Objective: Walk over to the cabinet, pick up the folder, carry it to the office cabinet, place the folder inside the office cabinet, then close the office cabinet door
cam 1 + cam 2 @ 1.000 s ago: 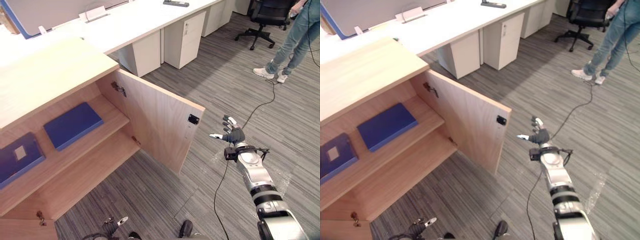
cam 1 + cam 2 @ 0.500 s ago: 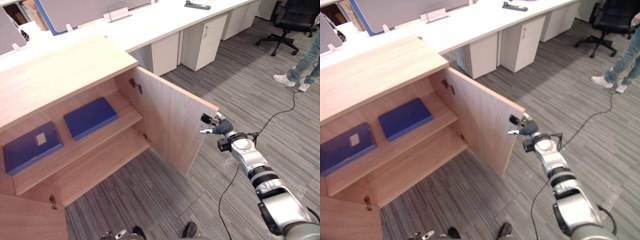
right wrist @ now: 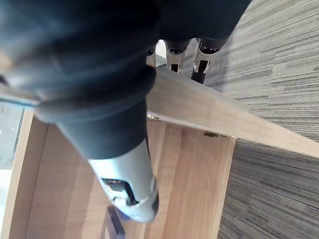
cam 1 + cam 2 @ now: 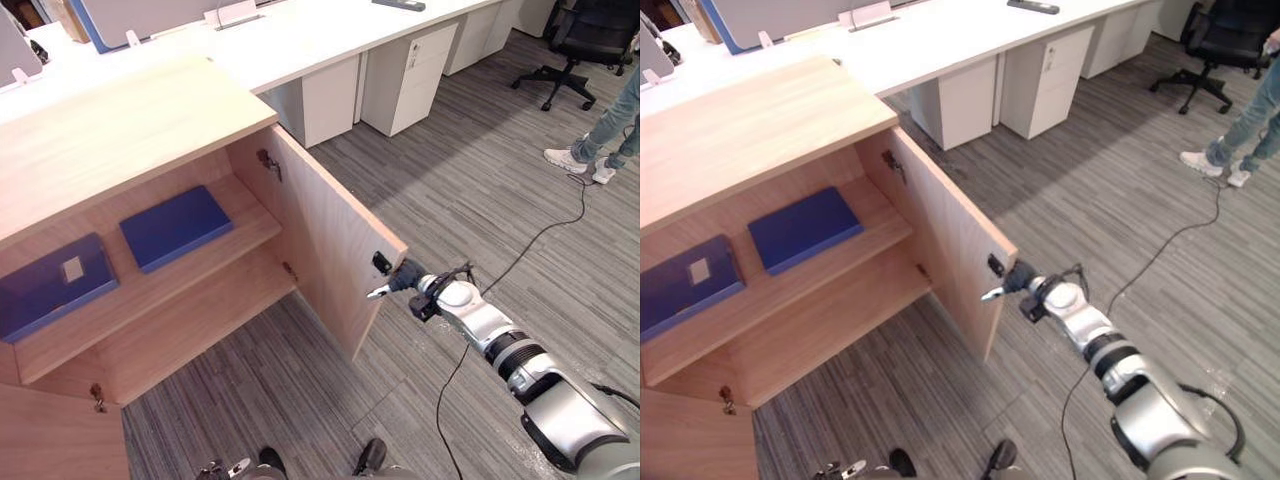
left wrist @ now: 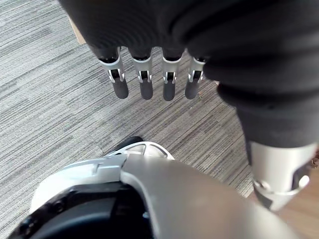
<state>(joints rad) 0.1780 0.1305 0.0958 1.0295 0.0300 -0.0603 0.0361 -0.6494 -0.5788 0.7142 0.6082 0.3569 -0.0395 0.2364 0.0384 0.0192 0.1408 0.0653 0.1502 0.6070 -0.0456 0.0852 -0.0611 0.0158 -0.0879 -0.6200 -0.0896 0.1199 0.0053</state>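
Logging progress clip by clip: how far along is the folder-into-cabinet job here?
Done: a blue folder and a labelled blue folder lie on the office cabinet's shelf; neither hand holds one. In hand: the right hand is at the free edge of the open door, straight fingers on its outer face. The left hand hangs open over the carpet. Left: swing the door shut.

Office: long white table point(image 4: 300, 45) with partition screens point(image 4: 150, 12), white drawer pedestals point(image 4: 425, 62) underneath, black swivel chair point(image 4: 592, 35), grey carpet point(image 4: 480, 180), wooden cabinet point(image 4: 120, 130)
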